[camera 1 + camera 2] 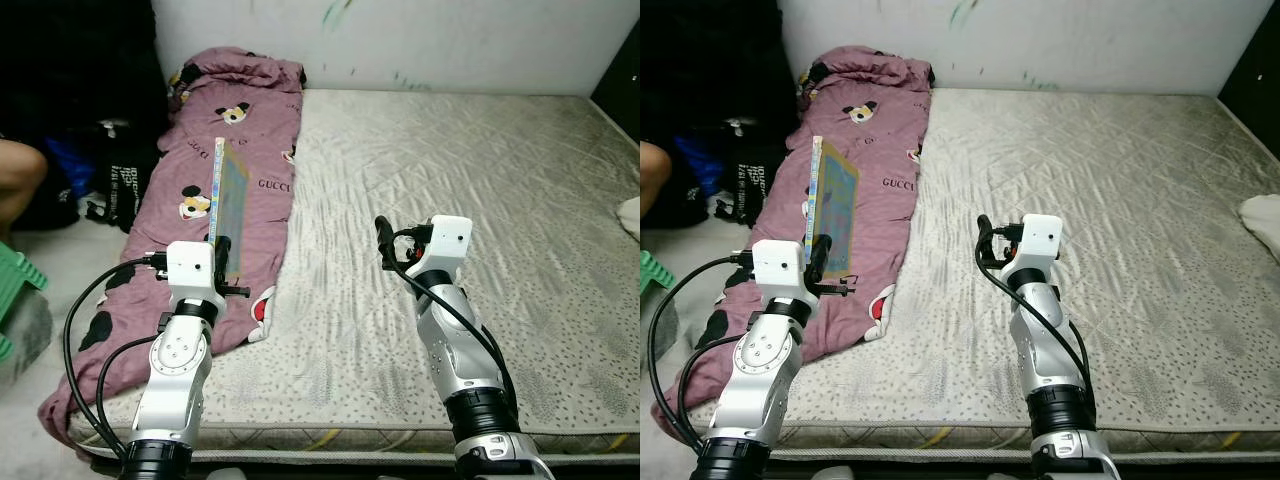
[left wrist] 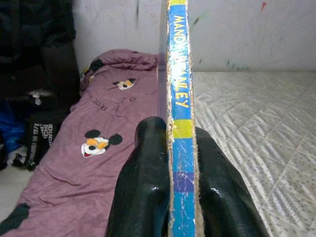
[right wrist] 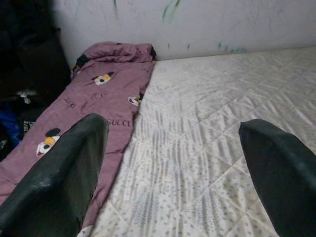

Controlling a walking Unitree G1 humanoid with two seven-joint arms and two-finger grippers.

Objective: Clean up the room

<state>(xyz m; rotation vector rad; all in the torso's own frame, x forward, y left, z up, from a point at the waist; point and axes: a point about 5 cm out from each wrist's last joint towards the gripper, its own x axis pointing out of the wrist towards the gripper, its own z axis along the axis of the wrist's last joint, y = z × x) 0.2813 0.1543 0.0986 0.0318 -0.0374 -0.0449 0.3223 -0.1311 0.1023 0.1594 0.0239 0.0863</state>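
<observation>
Bare and quilted, the mattress (image 1: 450, 200) filled most of the scene, its near edge running just under both silver arms. Nearest, at about seven o'clock, the left gripper (image 1: 222, 262) was clamped on a thin book (image 1: 228, 205); the left wrist view showed its two black fingers (image 2: 143, 182) pressed against either side of the blue and yellow spine (image 2: 180, 123), low on the book, which stood on edge and leaned away. At about five o'clock the right gripper (image 3: 173, 163) hung above the bare quilting with its jaws spread wide and nothing between them.

Beyond the left gripper, from nine round to eleven o'clock, a purple blanket (image 1: 230, 150) with cartoon prints lay in a long strip along the mattress's left side, bunched at the far end by the white wall (image 1: 450, 40). Dark bags (image 1: 120, 180) sat on the floor at ten o'clock, a green stool (image 1: 18, 285) at eight, and part of a person's limb (image 1: 20, 170) showed at nine. Something white (image 1: 630, 215) lay at the mattress edge at three o'clock.

The book seemed picked up and on its way off the bed. With so low a pinch on a tall, thin thing, it would likely swing or slip, so the carry should be slow, with the wrist kept level and the pressure firm until a resting place is reached.
</observation>
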